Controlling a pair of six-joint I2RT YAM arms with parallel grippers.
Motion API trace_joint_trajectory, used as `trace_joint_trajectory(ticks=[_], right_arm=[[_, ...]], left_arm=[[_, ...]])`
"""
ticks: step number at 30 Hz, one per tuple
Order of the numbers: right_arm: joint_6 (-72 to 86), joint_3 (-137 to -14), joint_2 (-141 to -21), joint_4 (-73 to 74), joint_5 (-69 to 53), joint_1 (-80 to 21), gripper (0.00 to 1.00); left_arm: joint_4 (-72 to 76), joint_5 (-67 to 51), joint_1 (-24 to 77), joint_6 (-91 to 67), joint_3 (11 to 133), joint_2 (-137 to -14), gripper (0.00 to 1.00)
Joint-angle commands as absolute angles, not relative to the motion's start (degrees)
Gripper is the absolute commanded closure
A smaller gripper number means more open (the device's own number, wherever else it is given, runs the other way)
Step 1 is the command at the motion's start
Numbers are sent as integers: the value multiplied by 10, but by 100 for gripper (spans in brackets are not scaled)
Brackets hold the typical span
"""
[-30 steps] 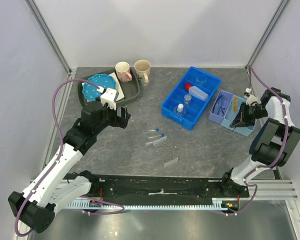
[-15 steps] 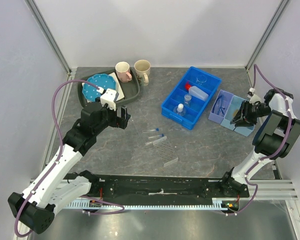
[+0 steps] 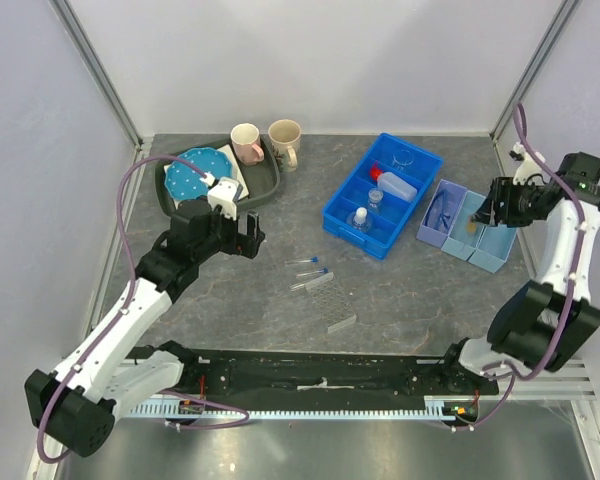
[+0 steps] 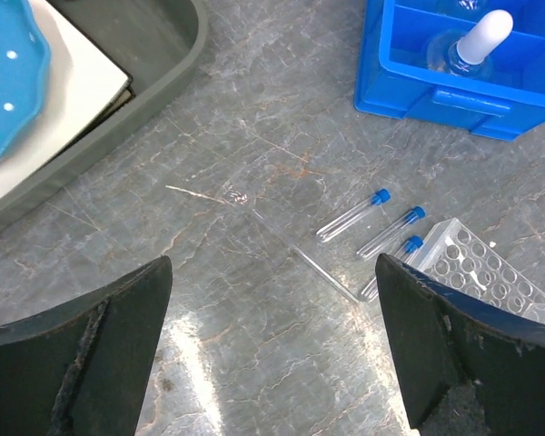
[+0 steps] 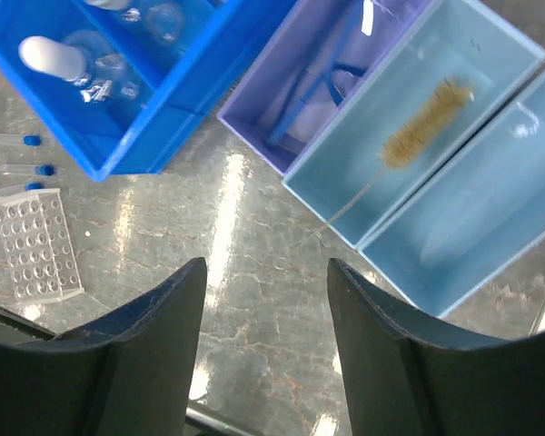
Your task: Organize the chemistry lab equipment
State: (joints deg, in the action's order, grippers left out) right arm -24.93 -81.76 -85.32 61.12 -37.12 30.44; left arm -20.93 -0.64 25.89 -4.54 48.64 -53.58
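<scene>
Right pincer agape; fuzzy tan brush

2 white arms with black joints, purple cables, dark pincer fingers

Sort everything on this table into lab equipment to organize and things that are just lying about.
Job in hand: red-capped squeeze bottle, blue-framed safety glasses, bristle brush, blue-capped tubes, clear tube rack, small clear beaker.

Lying about: pink mug, beige mug, blue dotted plate, grey tray.
</scene>
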Motion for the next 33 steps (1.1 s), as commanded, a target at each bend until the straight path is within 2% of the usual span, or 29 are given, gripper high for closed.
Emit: trace_joint_trajectory(ticks=[1,4,6,10,12,13,14,16,24,27,33], right_arm=[[-288,-760,-767,528,-460,275,35],[-271,-693,-704,444,-500,244,30],[-260,-637,-676,378,-526,223,23],[-249,-574,-641,322,-550,185,21],[-245,-561,-646,321,-565,178,21],[-237,-556,-651,318,-574,177,21],[-235,-549,-653,314,-575,175,21],[-221,-541,-654,304,-577,172,21],[-192,-495,-654,256,-603,170,20],[-192,-492,-659,252,-610,170,20],[-196,-483,-666,247,-616,170,20]], left_arm=[[-191,-70,243,-97,496,-572,0],[-197,-100,233,-171,490,-598,0],[-200,-109,227,-239,481,-611,1],[-205,-108,225,-357,467,-650,4],[-206,-99,225,-414,464,-682,11],[-207,-95,225,-431,465,-694,20],[-212,-92,225,-455,469,-710,24],[-230,-91,226,-472,487,-753,32],[-262,-27,240,-498,549,-849,38],[-304,19,250,-512,597,-897,46],[-353,62,271,-521,672,-992,49]])
